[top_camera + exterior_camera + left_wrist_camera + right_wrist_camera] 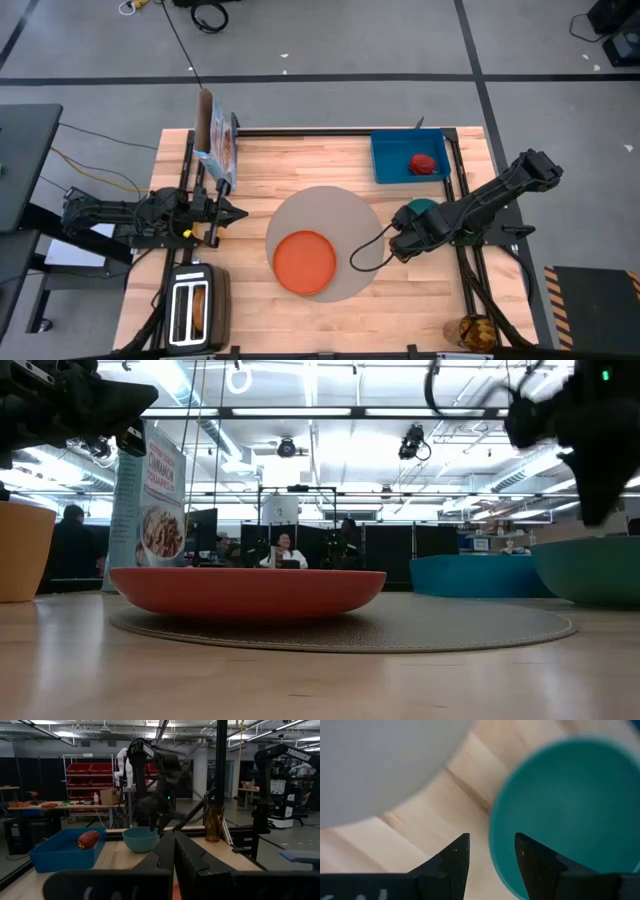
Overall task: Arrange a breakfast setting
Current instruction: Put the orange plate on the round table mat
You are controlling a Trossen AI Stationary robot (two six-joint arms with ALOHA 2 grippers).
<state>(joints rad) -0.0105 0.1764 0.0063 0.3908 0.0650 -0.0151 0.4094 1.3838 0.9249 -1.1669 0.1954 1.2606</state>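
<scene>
Plate (304, 262) on mat (330, 215) done; my right gripper (491, 851) fingers parted, astride teal bowl (570, 815) rim, ungripped; apple (424, 163) unplaced

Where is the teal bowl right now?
In the high view, the teal bowl sits on the table's right side, just off the round mat, below the blue tray, under the right gripper.

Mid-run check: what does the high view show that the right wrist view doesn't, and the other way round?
Only the high view: the orange plate on the round mat, the blue tray holding the red apple, the toaster, the cereal box, and the left end effector parked at the table's left edge. Only the right wrist view: the right end effector open, one finger over the bowl's rim. Shared: teal bowl, mat, wooden table.
</scene>
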